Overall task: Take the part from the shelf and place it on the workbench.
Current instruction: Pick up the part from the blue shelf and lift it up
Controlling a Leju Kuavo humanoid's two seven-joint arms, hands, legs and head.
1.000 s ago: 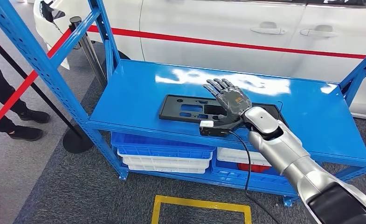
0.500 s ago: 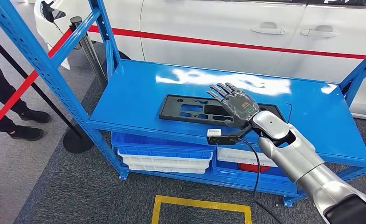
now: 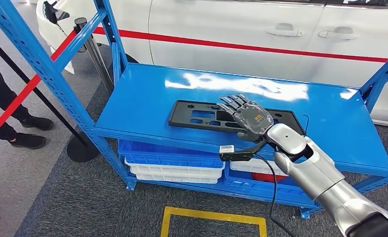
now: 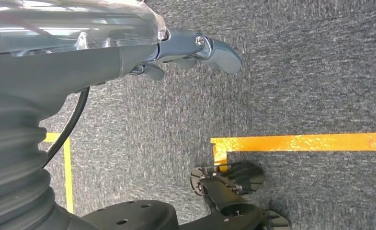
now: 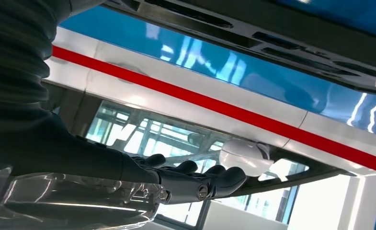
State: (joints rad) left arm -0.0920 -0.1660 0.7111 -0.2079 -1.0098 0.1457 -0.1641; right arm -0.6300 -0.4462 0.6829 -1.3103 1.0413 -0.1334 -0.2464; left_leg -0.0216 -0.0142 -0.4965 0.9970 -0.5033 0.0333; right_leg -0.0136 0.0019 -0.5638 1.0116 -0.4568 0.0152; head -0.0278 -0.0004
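The part [image 3: 196,114] is a flat black plastic frame with cut-outs, lying on the blue shelf board [image 3: 142,98] near its front edge. My right hand [image 3: 248,118] hovers low over the part's right half, fingers spread and extended, holding nothing. In the right wrist view the part [image 5: 272,28] runs along the blue board, and the right hand's fingers [image 5: 195,184] reach out apart from it. My left hand [image 4: 195,50] hangs over the grey carpet with nothing in it.
A white car [image 3: 261,29] behind a red barrier belt stands close behind the shelf. Blue shelf posts [image 3: 38,64] rise at the left and right. Blue and white bins [image 3: 174,163] fill the lower level. A red barrier belt [image 3: 28,84] and a person's legs [image 3: 4,118] are at left.
My right hand has shifted slightly over the part, toward the shelf's front edge. The part has not moved.
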